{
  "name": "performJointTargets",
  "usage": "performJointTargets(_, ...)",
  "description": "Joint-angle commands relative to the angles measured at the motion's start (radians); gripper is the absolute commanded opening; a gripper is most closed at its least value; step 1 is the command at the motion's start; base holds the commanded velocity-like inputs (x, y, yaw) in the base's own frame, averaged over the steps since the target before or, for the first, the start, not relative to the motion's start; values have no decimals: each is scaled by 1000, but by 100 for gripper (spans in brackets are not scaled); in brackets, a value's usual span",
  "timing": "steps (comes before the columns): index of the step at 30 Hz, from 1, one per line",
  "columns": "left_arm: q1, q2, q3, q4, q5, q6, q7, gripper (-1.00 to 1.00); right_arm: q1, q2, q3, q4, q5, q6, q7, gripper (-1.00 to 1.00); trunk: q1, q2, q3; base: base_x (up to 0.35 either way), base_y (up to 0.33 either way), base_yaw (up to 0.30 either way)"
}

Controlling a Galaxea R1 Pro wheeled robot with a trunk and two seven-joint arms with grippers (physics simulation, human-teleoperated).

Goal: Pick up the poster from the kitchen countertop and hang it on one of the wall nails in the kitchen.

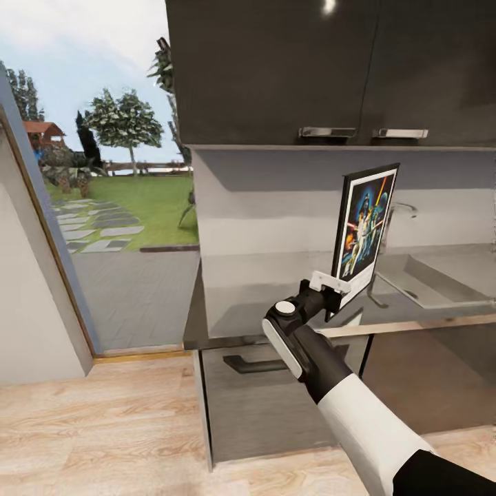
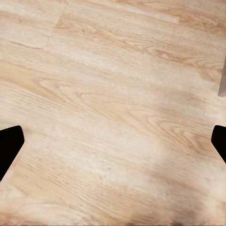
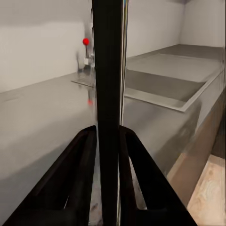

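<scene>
The Star Wars poster point(image 1: 364, 229), black frame with white border, is held upright above the glossy grey kitchen countertop point(image 1: 262, 303), with my right gripper point(image 1: 337, 286) shut on its lower edge. In the right wrist view the poster point(image 3: 109, 70) appears edge-on as a dark vertical strip pinched between the two black fingers point(image 3: 80, 169), over the countertop point(image 3: 42, 122) and the inset sink point(image 3: 165, 84). My left gripper point(image 2: 113, 141) hangs open over the wooden floor, its black fingertips point(image 2: 8, 143) far apart at the view's sides. No wall nail can be made out.
Dark upper cabinets point(image 1: 303, 69) with bar handles hang above the counter. The sink point(image 1: 434, 275) and tap lie to the right. Grey cabinet fronts point(image 1: 275, 393) stand below. An open doorway point(image 1: 117, 207) at left leads to a garden. Wooden floor point(image 1: 96, 427) spreads in front.
</scene>
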Motion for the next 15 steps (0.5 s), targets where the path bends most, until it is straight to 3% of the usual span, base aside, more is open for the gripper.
performJointTargets(1, 0, 0, -1, 0, 7, -2, -1, 100, -1, 0, 2, -1, -5, 7, -4, -100, -1, -1, -1, -330, 0, 0)
performJointTargets(15, 0, 0, -1, 0, 7, -2, 0, 100, -1, 0, 4, -1, -5, 7, 1, -100, -1, -1, -1, -333, 0, 0)
